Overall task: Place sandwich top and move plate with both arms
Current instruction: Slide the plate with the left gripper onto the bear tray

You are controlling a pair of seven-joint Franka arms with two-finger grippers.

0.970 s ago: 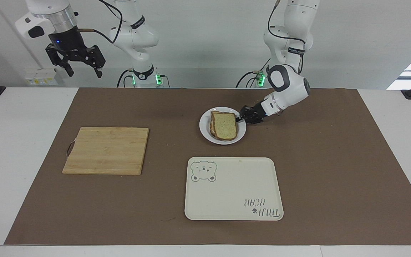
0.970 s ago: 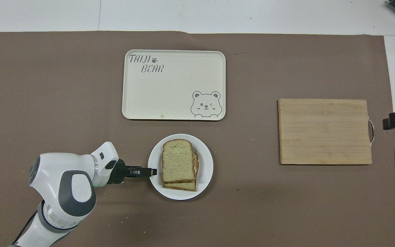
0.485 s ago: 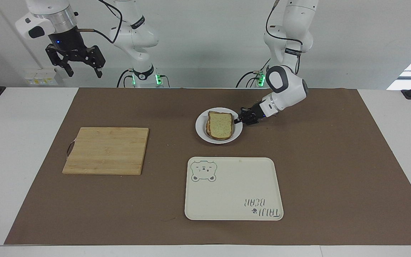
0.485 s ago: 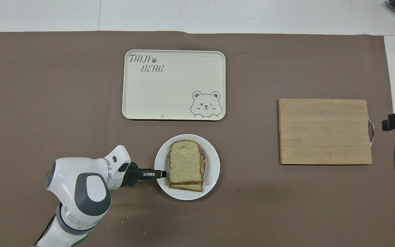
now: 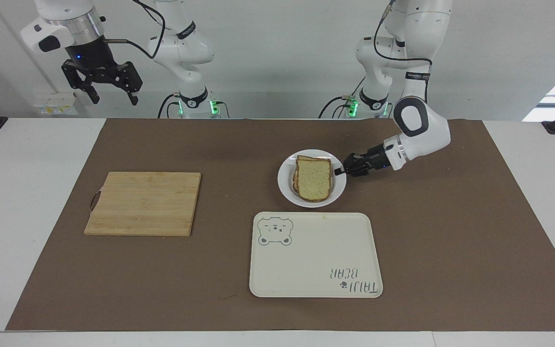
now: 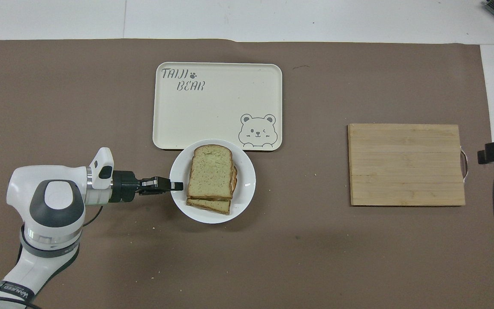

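With the sandwich top (image 5: 313, 179) already stacked on the plate (image 5: 291, 192), the left gripper (image 5: 339, 170) pinches the plate's rim to carry it toward the bear tray (image 5: 316, 270), just beside it, while the right gripper (image 5: 110, 96) waits wide open above the tabletop's right-arm end.

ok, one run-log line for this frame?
left gripper: shut on plate rim | sandwich top: on plate | right gripper: open, waiting raised

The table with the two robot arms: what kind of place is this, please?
Probably a robotics lab set up as a mock kitchen: bare white walls, a brown mat over the table, and food props, a sandwich top on a plate beside a tray.
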